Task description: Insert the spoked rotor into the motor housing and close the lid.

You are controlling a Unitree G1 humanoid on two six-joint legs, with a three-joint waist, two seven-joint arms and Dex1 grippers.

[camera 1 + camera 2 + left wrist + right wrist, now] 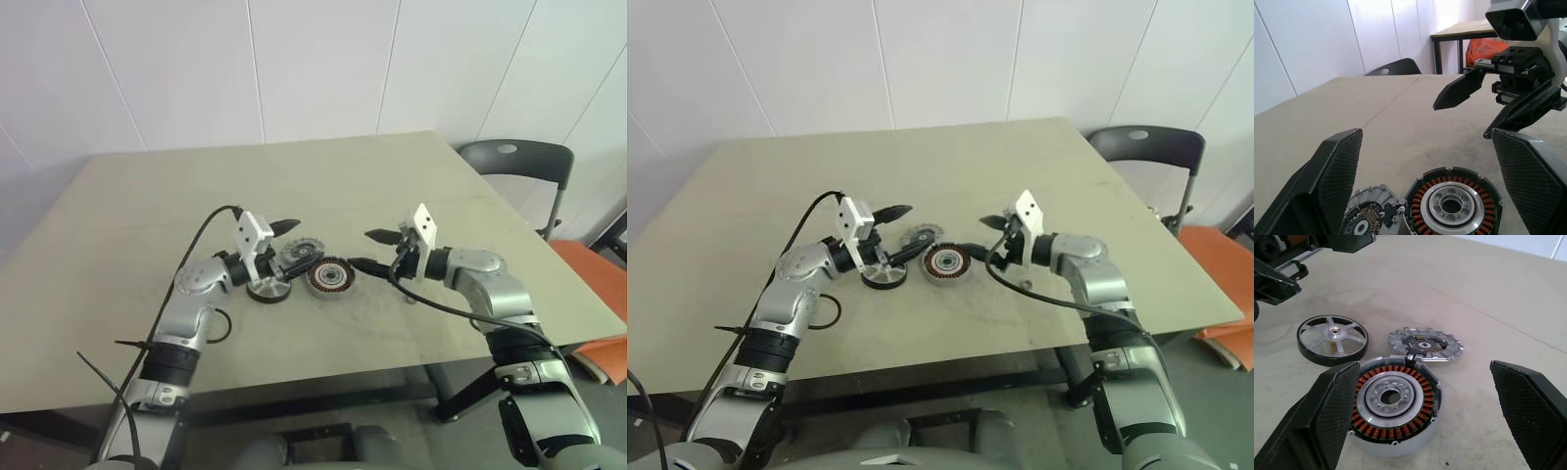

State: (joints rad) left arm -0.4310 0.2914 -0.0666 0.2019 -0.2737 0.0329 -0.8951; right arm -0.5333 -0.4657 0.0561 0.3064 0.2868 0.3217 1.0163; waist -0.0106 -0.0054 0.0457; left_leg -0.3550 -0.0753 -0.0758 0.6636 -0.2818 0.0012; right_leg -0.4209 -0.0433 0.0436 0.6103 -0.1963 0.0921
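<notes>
Both arms are raised over the tabletop (147, 215), forearms angled inward so the two grippers face each other across the parts.

Left gripper (286, 245): points toward the robot's right, roughly level, held just above the parts. Fingers (1337, 171) stand wide apart, nothing between them. A black cable loops from the wrist back along the arm.

Right gripper (370, 250): points toward the robot's left, tipped slightly downward. Fingers (1337, 401) also spread wide, holding nothing. A black cable hangs below the forearm.

Parts, all lying flat on the tabletop between the two grippers:
- Motor housing (1393, 404): copper windings facing up, central hole open. Sits in the middle, nearest the right gripper.
- Spoked rotor (1332, 339): black rim, silver spokes, lying beside the housing on the robot's left, under the left gripper. Separate from the housing, not inserted.
- Lid (1425, 344): grey ribbed disc with dark centre, just behind the housing, its near edge touching or almost touching the housing rim; cannot tell which.

A dark chair (519, 162) stands past the far right corner of the tabletop.
</notes>
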